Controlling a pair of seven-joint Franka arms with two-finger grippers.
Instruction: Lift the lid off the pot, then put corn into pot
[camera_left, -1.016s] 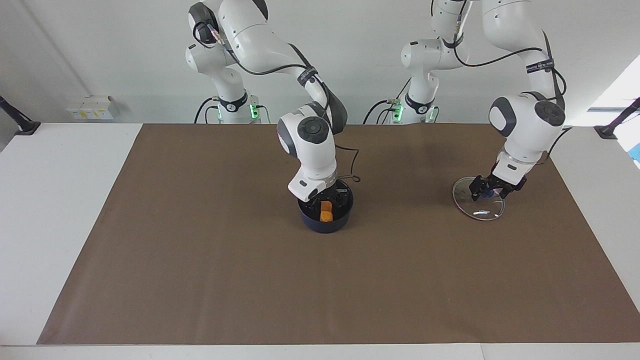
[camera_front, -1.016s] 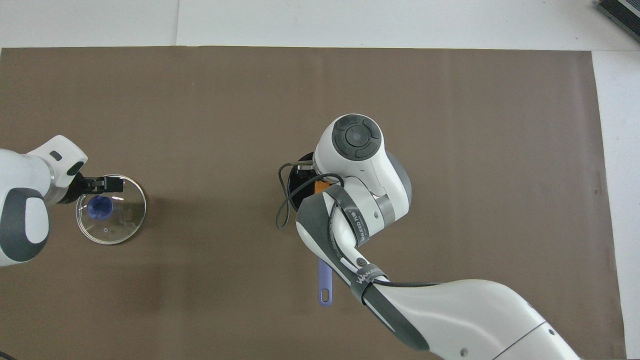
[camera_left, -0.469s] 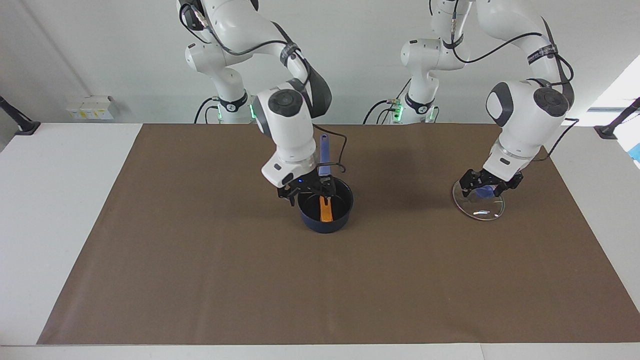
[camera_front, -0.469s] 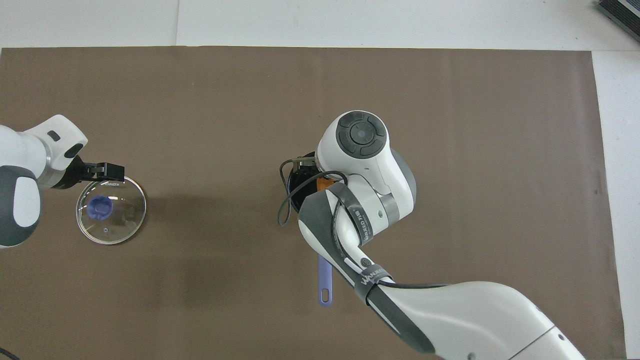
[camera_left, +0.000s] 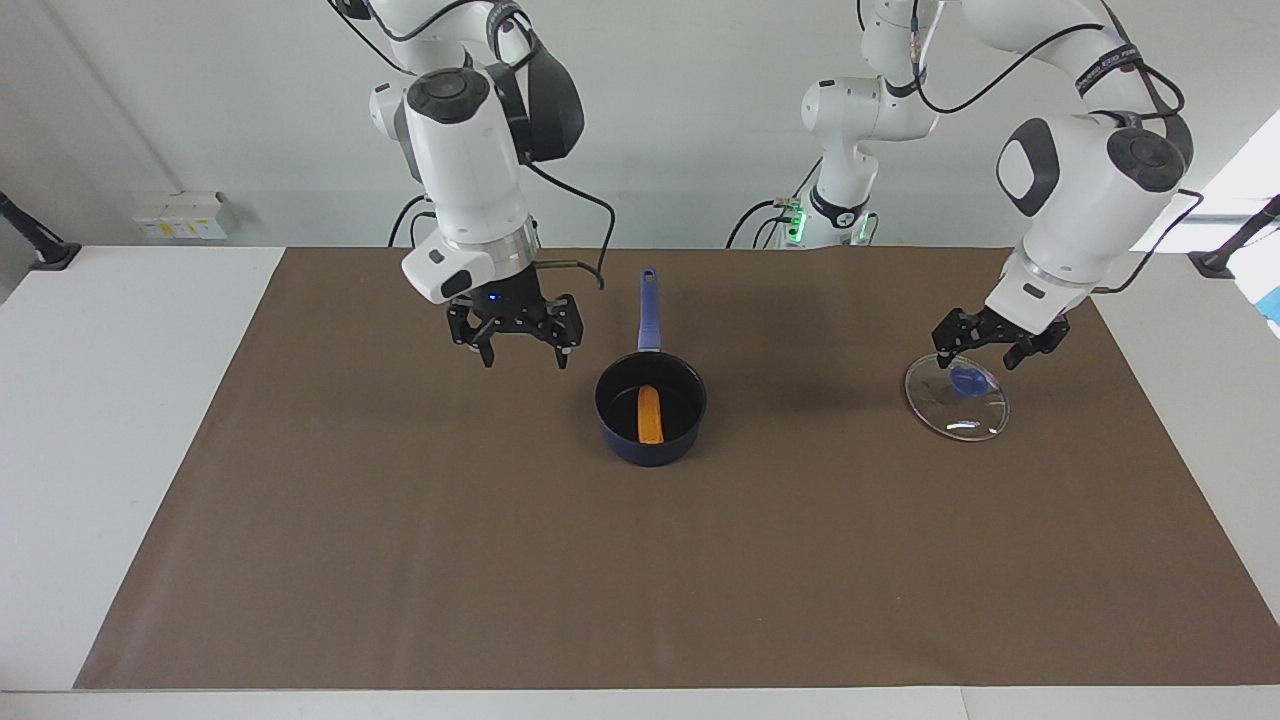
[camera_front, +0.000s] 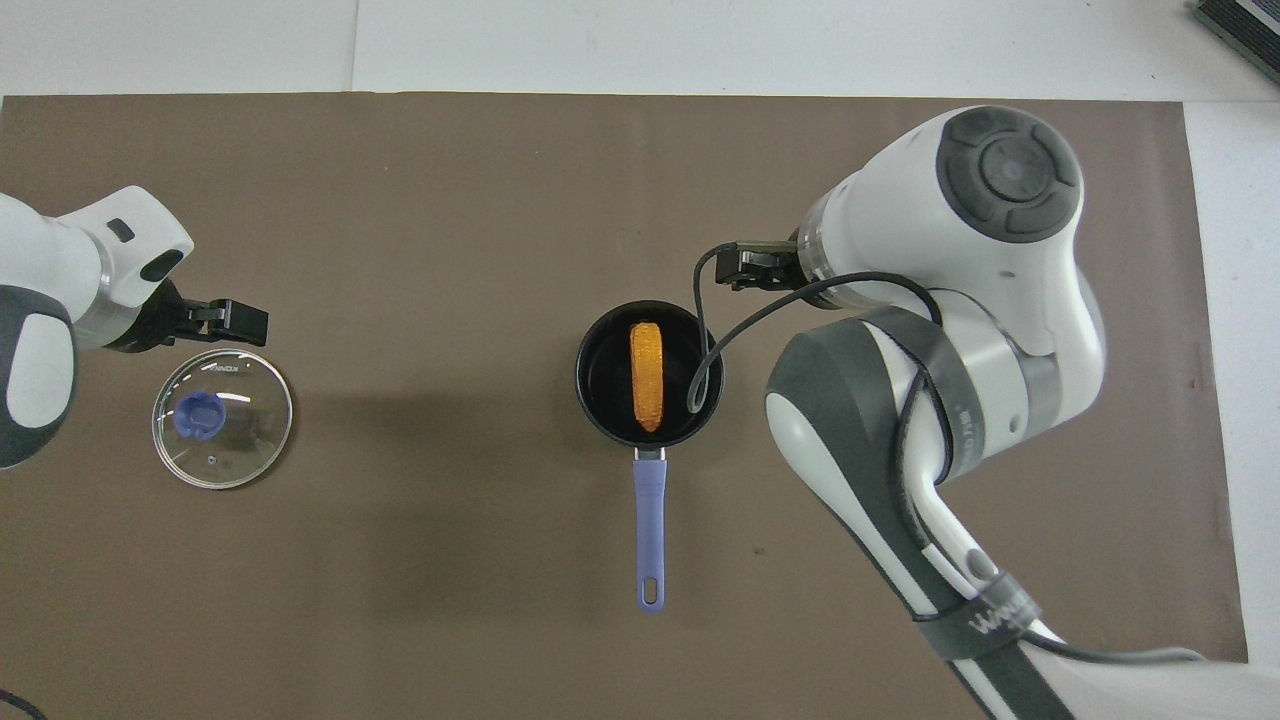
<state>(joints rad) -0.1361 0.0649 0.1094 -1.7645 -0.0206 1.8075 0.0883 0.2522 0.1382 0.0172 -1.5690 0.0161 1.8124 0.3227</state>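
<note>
Resting lengthwise inside the small navy-blue saucepan (camera_left: 650, 410), the yellow-orange corn cob (camera_left: 650, 415) leaves both grippers, right (camera_left: 520, 350) and left (camera_left: 995, 350), spread empty above the worktop, the left over the clear glass blue-knobbed lid (camera_left: 957, 400).

I see the corn (camera_left: 650, 415) lying inside the pot (camera_left: 651, 410), and the pot's handle points to 12 o'clock. My right gripper (camera_left: 520, 350) hangs open in the air at the pot's 10 o'clock. At 3 o'clock the lid (camera_left: 957, 398) lies flat, my left gripper (camera_left: 988, 350) open just above it.
</note>
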